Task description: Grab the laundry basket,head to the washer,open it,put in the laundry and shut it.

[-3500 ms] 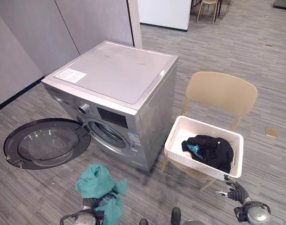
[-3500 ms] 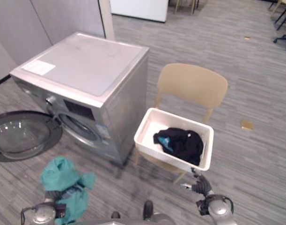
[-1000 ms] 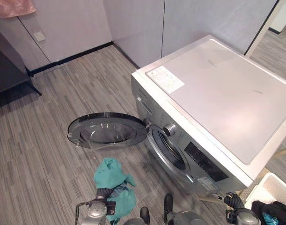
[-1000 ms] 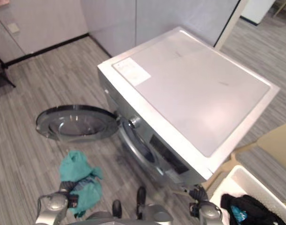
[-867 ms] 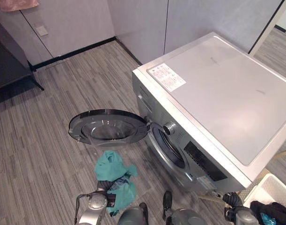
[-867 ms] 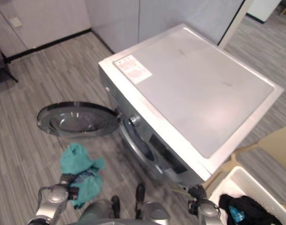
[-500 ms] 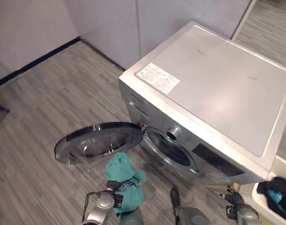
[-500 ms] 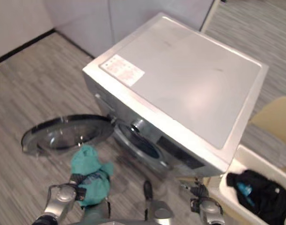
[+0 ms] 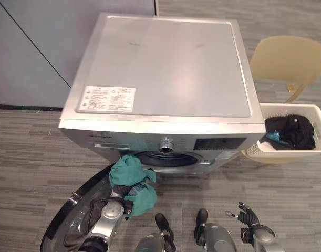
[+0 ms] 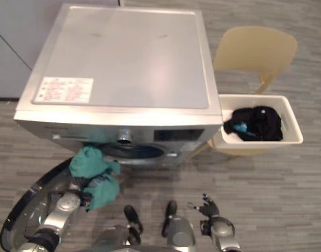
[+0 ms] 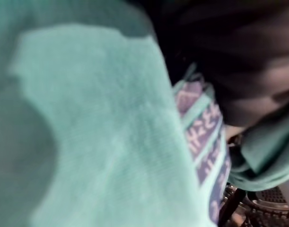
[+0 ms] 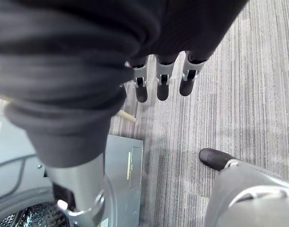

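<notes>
On the far left, the washer door is seen swung wide open and lying low, right beside the left arm. Just above it, the teal garment is held up at the mouth of the drum opening. It is bunched over the left hand, so whether the fingers are curled round the cloth cannot be told; in the left wrist view the teal cloth is pressed close to the camera with a glimpse of the perforated drum beyond.

A risk is judged here: the cloth hangs in loose folds below the hand, so a trailing end could be left draped over the rim of the opening and be caught when the door is shut. The low door could also be knocked by the arm on the way in.

The washer stands squarely ahead. Further right, the right hand is held low over the floor, its fingers fairly straight and relaxed, nothing in them.

At the far right, the laundry basket rests on the beige chair beside the washer, with a black garment lying inside, not yet loaded. If the door is shut too early, that piece would be left behind.
</notes>
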